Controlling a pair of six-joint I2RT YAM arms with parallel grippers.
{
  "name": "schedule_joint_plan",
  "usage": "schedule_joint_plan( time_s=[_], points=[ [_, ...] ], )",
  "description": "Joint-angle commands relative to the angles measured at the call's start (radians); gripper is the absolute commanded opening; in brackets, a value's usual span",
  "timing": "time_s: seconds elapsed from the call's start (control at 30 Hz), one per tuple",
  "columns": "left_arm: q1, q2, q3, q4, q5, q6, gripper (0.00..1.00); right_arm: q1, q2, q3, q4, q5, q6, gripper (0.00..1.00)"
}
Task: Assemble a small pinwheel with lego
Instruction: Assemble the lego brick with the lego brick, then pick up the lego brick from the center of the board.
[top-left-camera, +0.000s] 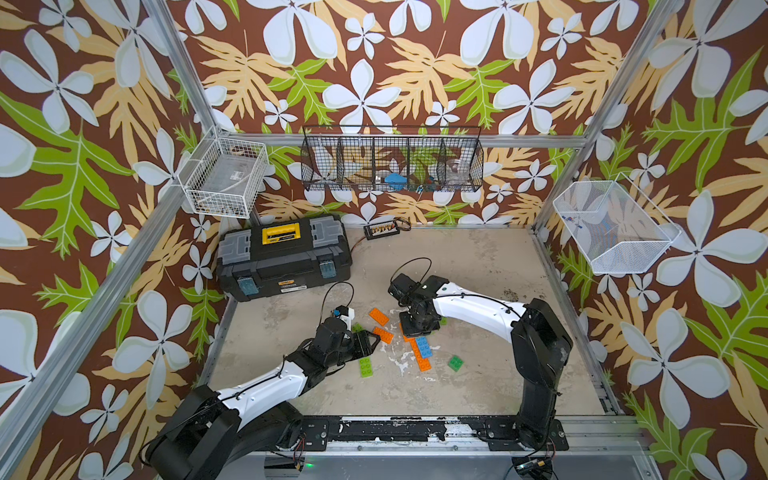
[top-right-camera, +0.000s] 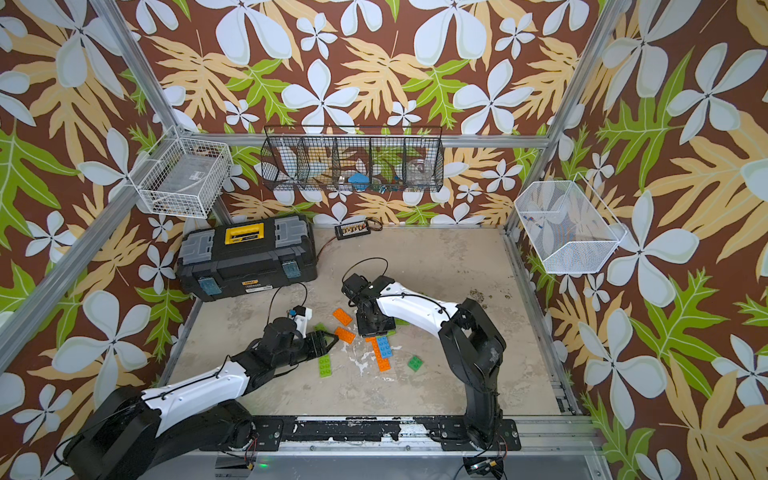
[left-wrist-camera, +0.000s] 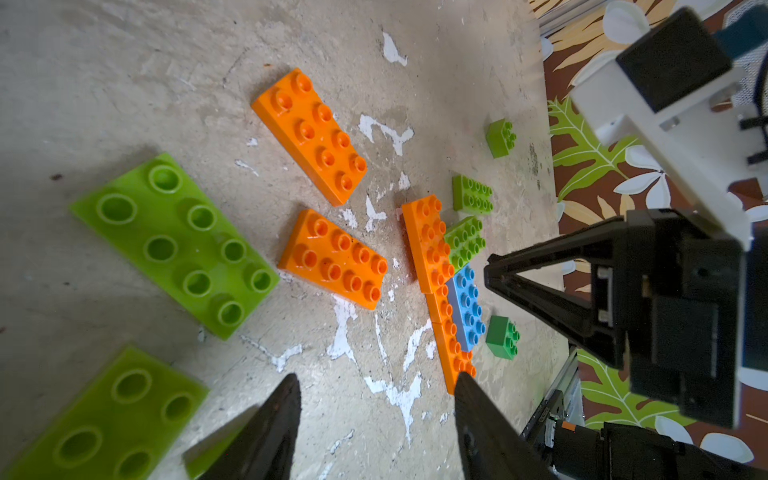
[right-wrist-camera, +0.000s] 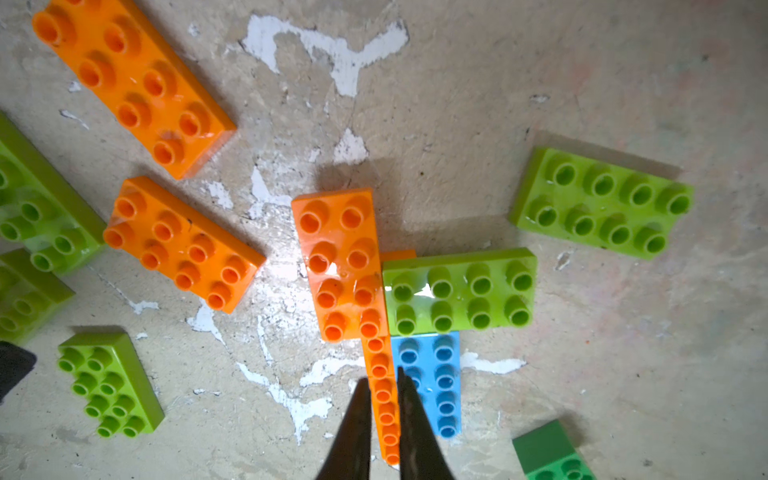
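Right gripper (right-wrist-camera: 382, 376) nearly pinched at the lower orange brick (right-wrist-camera: 377, 355), I cannot tell if it grips, left gripper (left-wrist-camera: 376, 380) spread, holding nothing.

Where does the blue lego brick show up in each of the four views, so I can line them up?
Top view: blue brick mid-table, against the long orange brick.
Top view: same spot.
Left wrist: between the orange brick and the dark green square brick.
Right wrist: alongside the orange brick.
Shared landmark: the dark green square brick, close by in every view.
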Motion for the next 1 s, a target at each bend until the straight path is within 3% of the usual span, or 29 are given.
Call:
schedule_joint_plan(
  time_s=[0.0,0.47,0.97],
  points=[
    [-0.005,0.035,0.026,0.005,0.029,0.039,0.6,-0.017,-0.024,-0.02,0.006,0.002,-0.025,0.16],
    [-0.21,0.376,0.349,-0.041,-0.034,0.12,0.6,-0.265,-0.09,-0.16,0.078,0.007,-0.202,0.16],
    [-0.229,0.391,0.352,-0.047,-0.047,0.136,0.6,-0.335,-0.009,-0.091,0.063,0.019,-0.225,0.18]
  ],
)
